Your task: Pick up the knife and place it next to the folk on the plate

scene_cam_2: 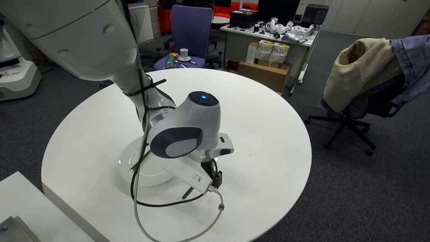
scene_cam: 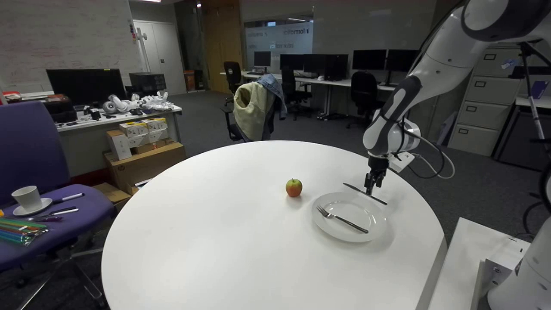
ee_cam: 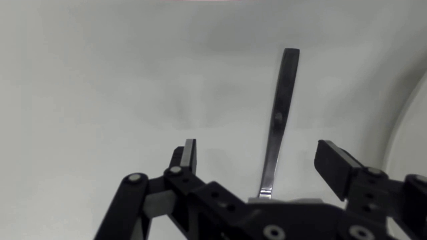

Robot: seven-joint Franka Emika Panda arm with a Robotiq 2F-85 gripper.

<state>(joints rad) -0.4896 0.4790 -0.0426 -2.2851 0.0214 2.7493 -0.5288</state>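
White tabletop [ee_cam: 83, 83] backed the wrist view. At lower centre the gripper [ee_cam: 255, 147], fingers [ee_cam: 188, 154] spread and empty, flanked the knife [ee_cam: 283, 100]; presumably to allow a crosswise pinch.

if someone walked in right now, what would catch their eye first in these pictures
Probably the big white robot arm, stretched over the round table and filling much of an exterior view. Next, likely, the red-and-green apple, bright against the white near the plate that holds the fork. In the wrist view, the dark knife shows between the two sides of the open end effector.
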